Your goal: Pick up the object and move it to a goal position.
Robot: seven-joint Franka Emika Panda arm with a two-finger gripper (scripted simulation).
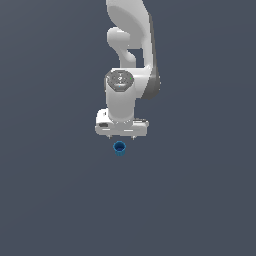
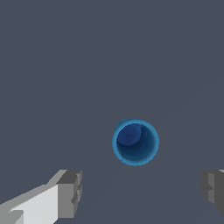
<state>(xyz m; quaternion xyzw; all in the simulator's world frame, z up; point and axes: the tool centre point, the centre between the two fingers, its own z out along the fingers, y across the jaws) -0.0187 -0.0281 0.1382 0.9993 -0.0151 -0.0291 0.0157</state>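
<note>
The object (image 1: 119,147) is a tiny bright-blue round cup with a darker centre, standing upright on the dark grey floor. In the exterior view it sits just below the white gripper (image 1: 121,136), a little toward that view's left of the hand's middle. The wrist view looks straight down into the cup (image 2: 135,142). The gripper (image 2: 142,192) is open, its two grey fingertips (image 2: 70,192) spread far wider than the cup. The cup lies outside the gap between them, and nothing is held.
The white arm (image 1: 131,55) rises behind the hand in the exterior view. A plain dark grey surface (image 1: 200,200) surrounds the cup on all sides.
</note>
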